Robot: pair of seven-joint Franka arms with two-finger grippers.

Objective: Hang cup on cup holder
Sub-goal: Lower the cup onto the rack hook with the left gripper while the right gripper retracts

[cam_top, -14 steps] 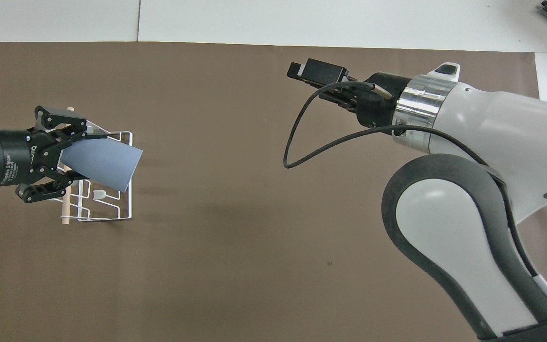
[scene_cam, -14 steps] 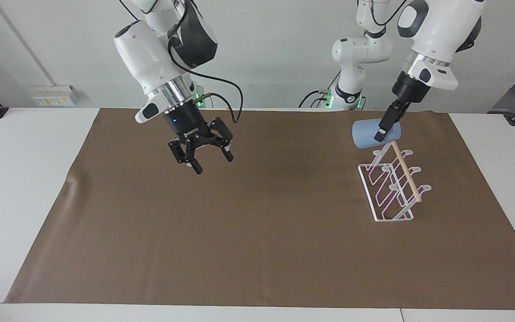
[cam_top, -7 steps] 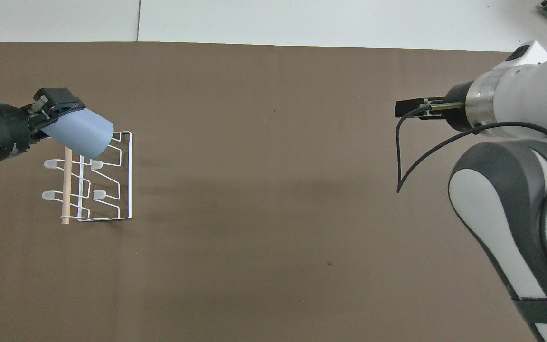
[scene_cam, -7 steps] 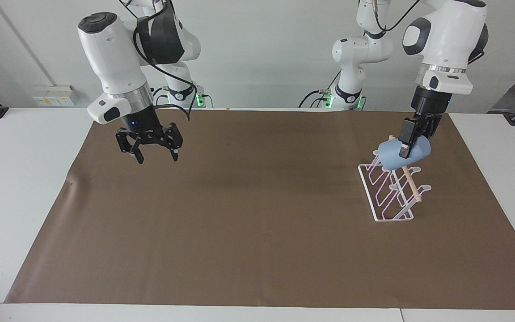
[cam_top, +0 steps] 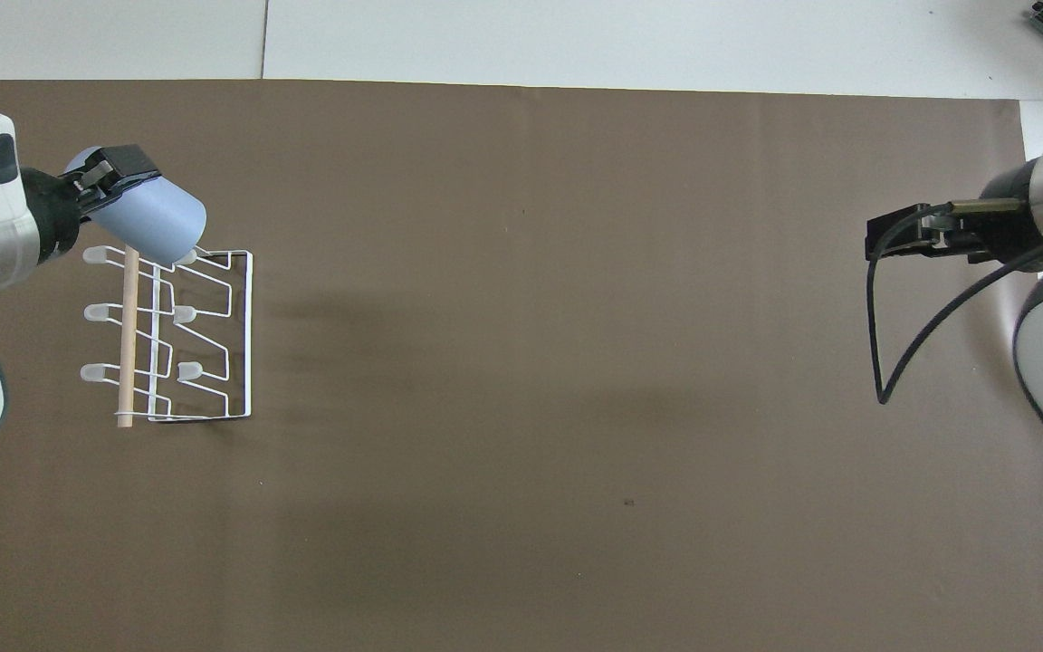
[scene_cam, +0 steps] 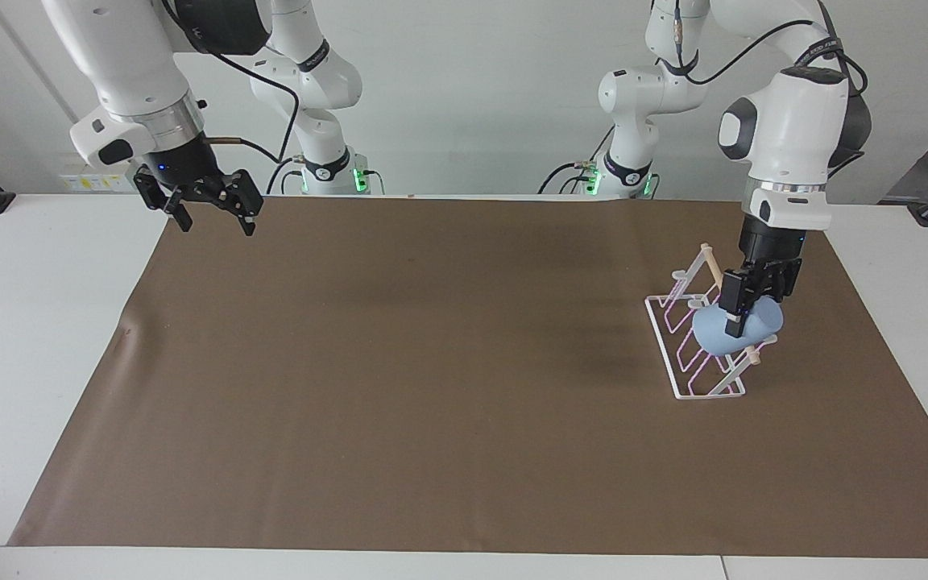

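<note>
Brown mat, left hand pinching tilted pale blue cup on white wire cup holder, right hand spread.

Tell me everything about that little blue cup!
The cup is small, light blue and smooth, like matte plastic, with no handle. It narrows toward a rounded bottom. The left gripper pinches it and holds it tipped on its side over the end of the white wire cup holder farthest from the robots, high up. Whether it touches a prong cannot be told.

Cup over cup holder, toward the left arm's end of the mat.
</note>
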